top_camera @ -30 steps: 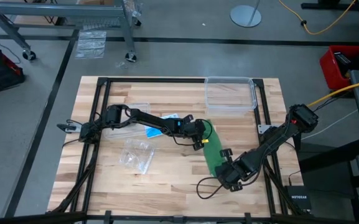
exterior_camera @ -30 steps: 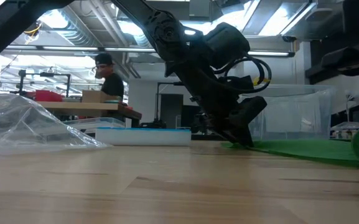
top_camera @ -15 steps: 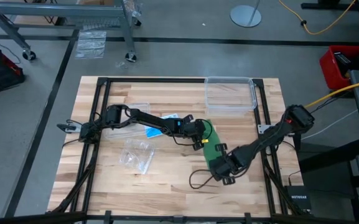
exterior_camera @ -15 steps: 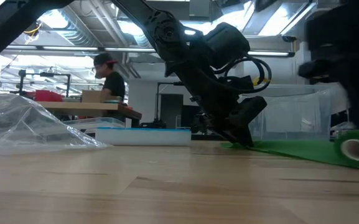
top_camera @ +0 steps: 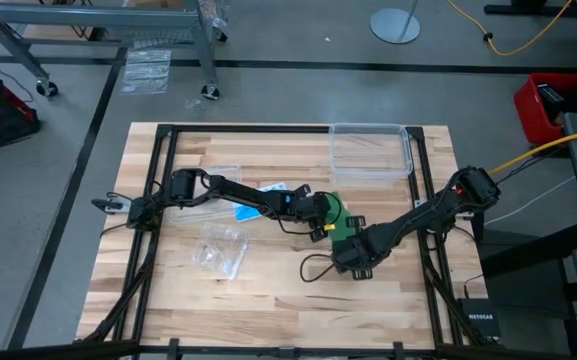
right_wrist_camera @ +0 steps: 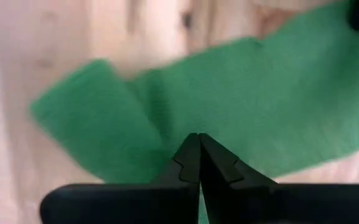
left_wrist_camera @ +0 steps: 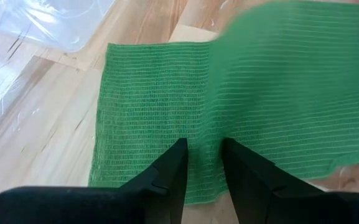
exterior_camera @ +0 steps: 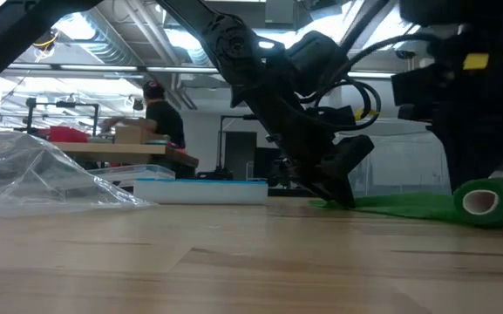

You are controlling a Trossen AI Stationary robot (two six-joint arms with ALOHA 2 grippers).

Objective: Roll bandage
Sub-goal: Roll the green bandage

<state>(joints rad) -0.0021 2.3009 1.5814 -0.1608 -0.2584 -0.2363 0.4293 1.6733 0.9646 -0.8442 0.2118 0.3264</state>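
Note:
The green bandage (top_camera: 338,208) lies on the table right of its middle. Its far end lies flat (left_wrist_camera: 167,93), and its near end is wound into a roll (exterior_camera: 486,201) resting on the wood. My left gripper (left_wrist_camera: 204,146) points slantwise down onto the flat end, its fingers a narrow gap apart. My right gripper (right_wrist_camera: 198,138) is shut and points almost straight down over the roll (right_wrist_camera: 86,118). In the high view it (top_camera: 353,252) covers the roll. My left gripper sets both fingertips (left_wrist_camera: 180,149) on the flat strip close to its far end (left_wrist_camera: 198,134), slanting down from the table's left. The cloth is bunched up in a fold between them. My right gripper has its shut fingertips (right_wrist_camera: 191,146) against the rolled part (right_wrist_camera: 160,134) from above. The fingers themselves hide the exact spot of touch.
A clear plastic box (top_camera: 370,148) stands at the far right. The blue and white pill organizer (top_camera: 251,210) lies under my left arm, and a small clear plastic bag (top_camera: 220,248) lies near it. A cable loop (top_camera: 318,270) trails beside my right gripper. A person (exterior_camera: 159,113) is in the room behind.
My right gripper has moved toward the table's far edge and left, toward my left gripper, staying shut. The roll has travelled with it along the strip, so less of the bandage lies flat.

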